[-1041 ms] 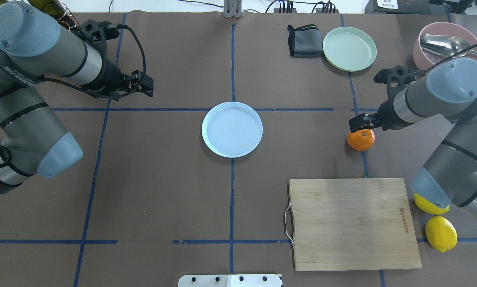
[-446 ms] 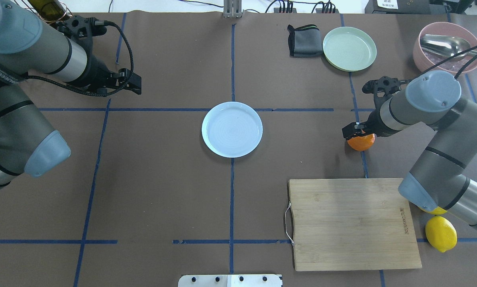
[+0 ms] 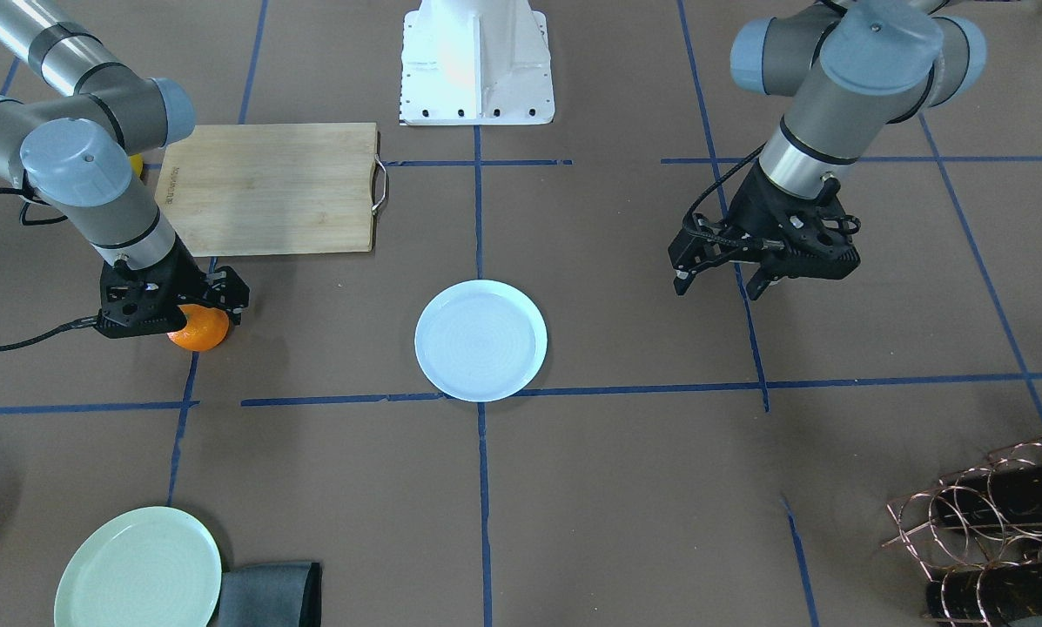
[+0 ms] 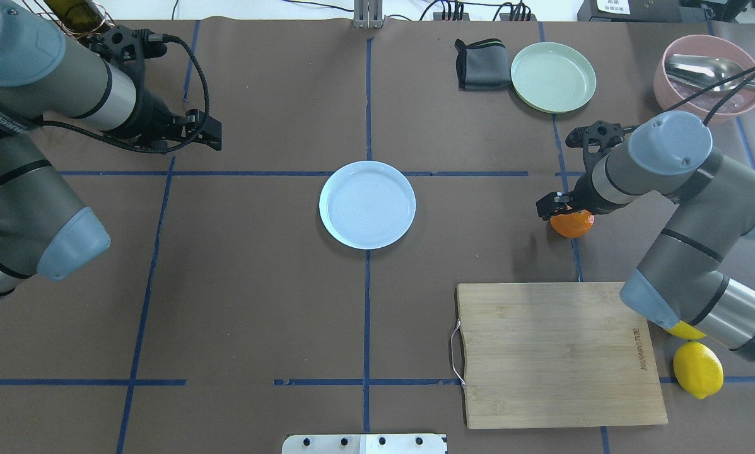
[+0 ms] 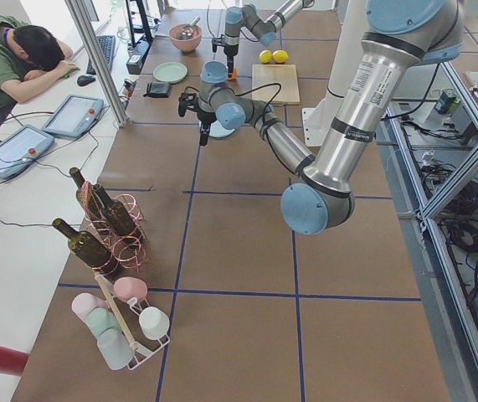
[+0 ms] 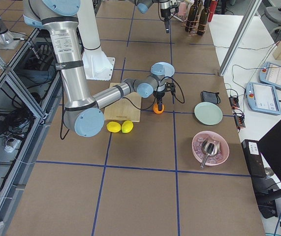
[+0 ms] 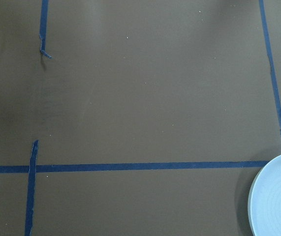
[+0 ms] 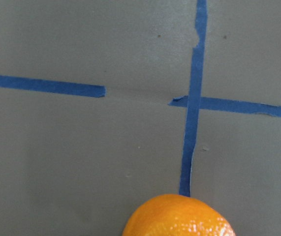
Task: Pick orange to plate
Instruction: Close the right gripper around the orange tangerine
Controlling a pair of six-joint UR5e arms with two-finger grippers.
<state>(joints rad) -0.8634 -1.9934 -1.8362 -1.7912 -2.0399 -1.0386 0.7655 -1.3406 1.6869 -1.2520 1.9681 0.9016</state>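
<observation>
Having been lowered over the orange (image 4: 576, 226), the right gripper (image 4: 555, 207) may or may not be gripping it, which cannot be told; a grip is required for transfer to the plate (image 4: 367, 205).

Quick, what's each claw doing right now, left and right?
Left claw: open, holding nothing.
Right claw: down over the orange; whether it is gripping it cannot be told.
</observation>
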